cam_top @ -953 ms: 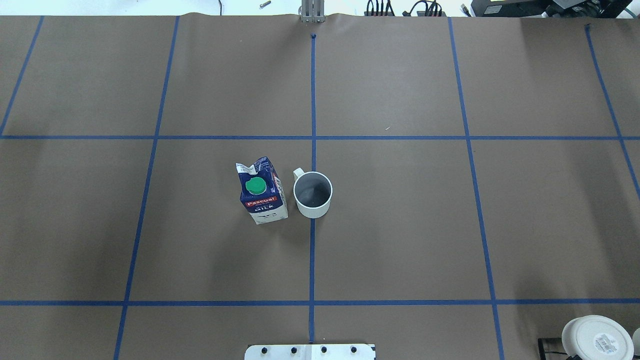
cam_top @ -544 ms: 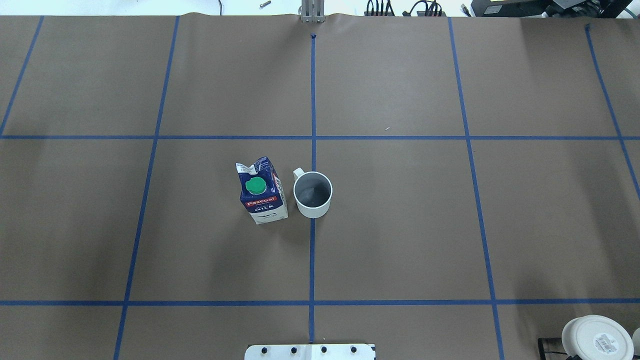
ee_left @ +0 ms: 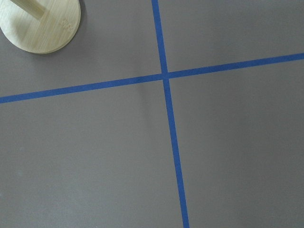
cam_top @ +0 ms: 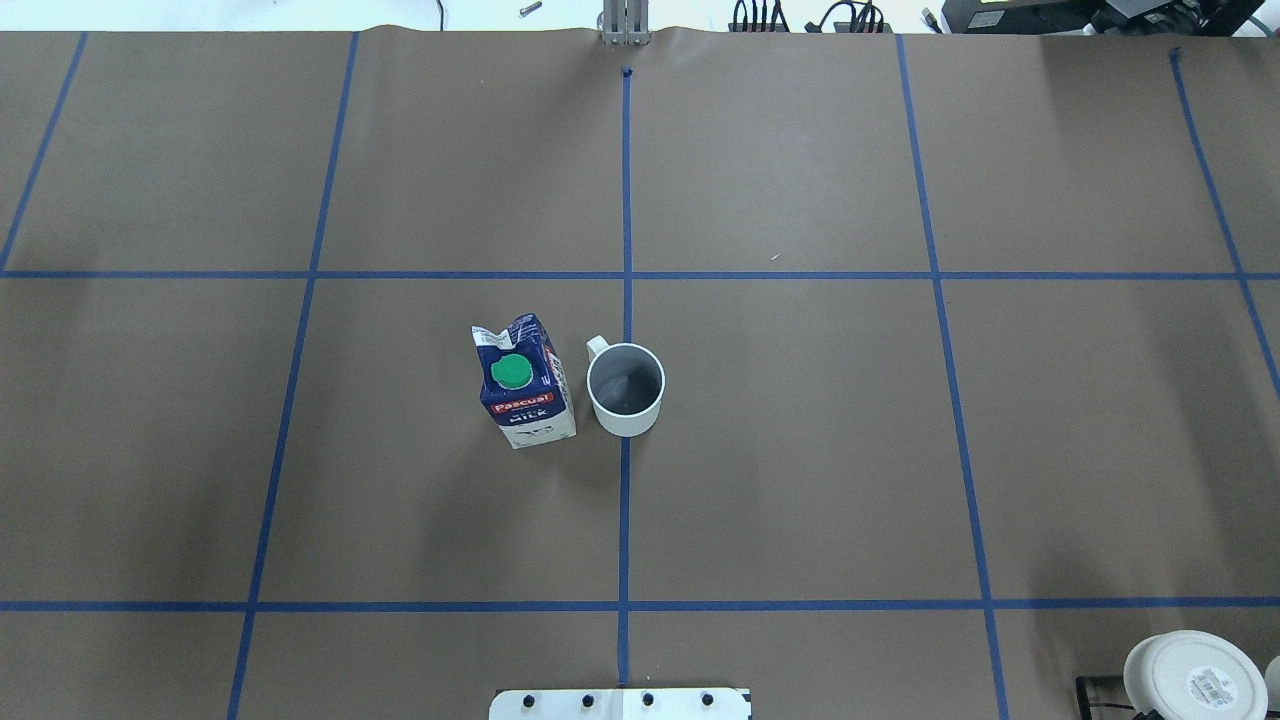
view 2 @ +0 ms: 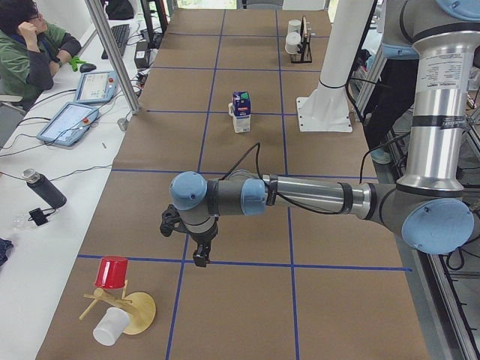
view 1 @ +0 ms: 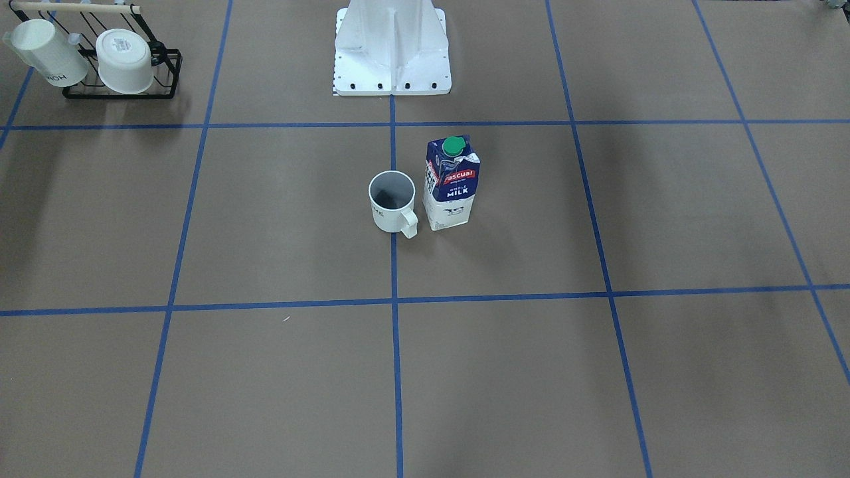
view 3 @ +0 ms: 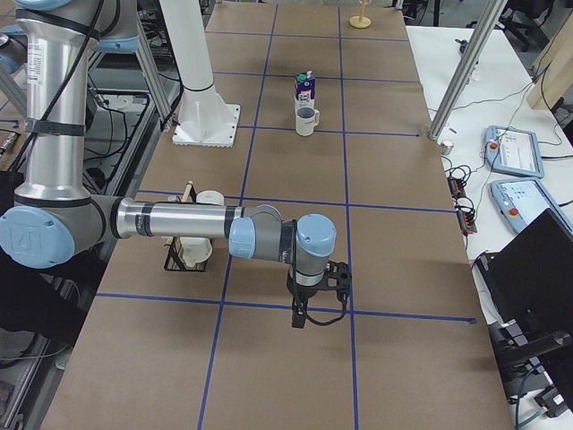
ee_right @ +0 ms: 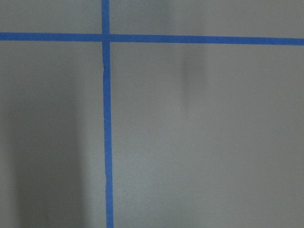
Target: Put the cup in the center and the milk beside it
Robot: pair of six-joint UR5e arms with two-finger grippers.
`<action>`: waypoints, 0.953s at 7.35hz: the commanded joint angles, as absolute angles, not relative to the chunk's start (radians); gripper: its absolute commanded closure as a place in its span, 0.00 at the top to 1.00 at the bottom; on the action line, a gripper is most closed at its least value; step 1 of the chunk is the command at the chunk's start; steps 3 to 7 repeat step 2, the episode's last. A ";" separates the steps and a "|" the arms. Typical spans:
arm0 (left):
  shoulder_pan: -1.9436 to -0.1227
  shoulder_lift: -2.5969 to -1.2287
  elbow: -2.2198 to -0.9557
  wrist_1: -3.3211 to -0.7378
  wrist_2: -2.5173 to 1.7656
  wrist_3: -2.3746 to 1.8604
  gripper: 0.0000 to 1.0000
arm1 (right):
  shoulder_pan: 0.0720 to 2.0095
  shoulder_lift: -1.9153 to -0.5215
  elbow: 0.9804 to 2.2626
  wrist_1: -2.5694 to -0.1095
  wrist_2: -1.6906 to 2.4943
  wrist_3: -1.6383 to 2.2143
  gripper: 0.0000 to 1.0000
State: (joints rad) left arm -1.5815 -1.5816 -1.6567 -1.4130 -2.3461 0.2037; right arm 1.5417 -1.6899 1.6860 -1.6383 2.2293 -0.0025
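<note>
The cup point(cam_top: 625, 390) stands upright on the lengthwise tape line point(cam_top: 623, 510) at the centre of the tabletop point(cam_top: 800, 440). The milk point(cam_top: 524, 385) stands upright just beside it on the left (a narrow gap separates them). The left gripper point(view 2: 201, 259) and right gripper point(view 3: 299, 319) hang near opposite table ends, well apart from both; whether their jaws are spread or pressed together cannot be told.

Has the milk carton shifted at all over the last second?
No. In the overhead view the milk carton keeps its spot just left of the centre tape line, and the cup beside it is unchanged.
</note>
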 commanded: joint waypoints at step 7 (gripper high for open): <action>-1.582 -1.582 -1.684 -1.410 -2.310 0.201 0.98 | 1.542 -1.690 1.684 -1.638 2.230 -0.003 1.00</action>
